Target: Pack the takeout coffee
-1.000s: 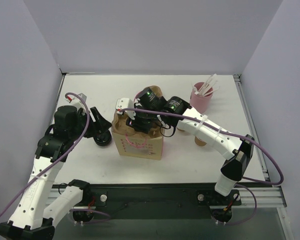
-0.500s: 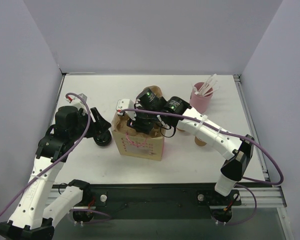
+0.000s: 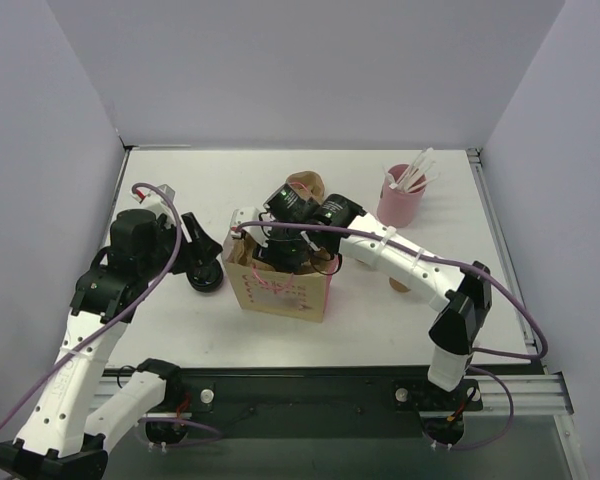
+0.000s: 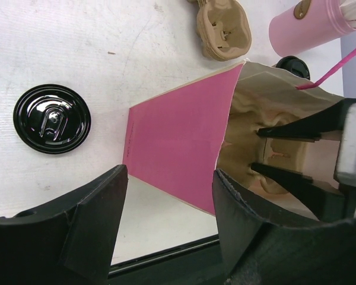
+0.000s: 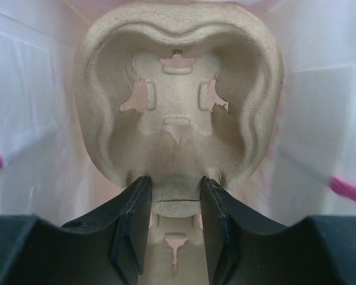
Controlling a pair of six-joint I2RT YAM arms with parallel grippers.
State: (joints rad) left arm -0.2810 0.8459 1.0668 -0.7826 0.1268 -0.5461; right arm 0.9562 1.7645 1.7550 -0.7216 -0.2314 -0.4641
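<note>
One takeout coffee cup (image 3: 401,285) in sight, and only a brown sliver of it. Sits on the table (image 3: 180,180) against the near side of the right arm (image 3: 420,268), right of the paper bag (image 3: 280,292) and outside it. Well apart from the right gripper (image 5: 173,196), which is sunk into the bag's open mouth.

From the right wrist: jaws drawn in narrow on the middle rib of a pulp tray (image 5: 178,71) inside the bag, one finger pressed to each side, white bag walls left and right. No cup anywhere in that view.

Left gripper (image 4: 169,178) spread wide, nothing held, hovering just left of the bag with the pink side panel showing between its fingers. Farther still from the cup, with the whole bag in between. Black lid (image 4: 52,119) flat on the table just beside that gripper.

Beyond the bag, a second pulp tray (image 4: 222,29); far right, a pink cup (image 3: 400,205) with white sticks.
</note>
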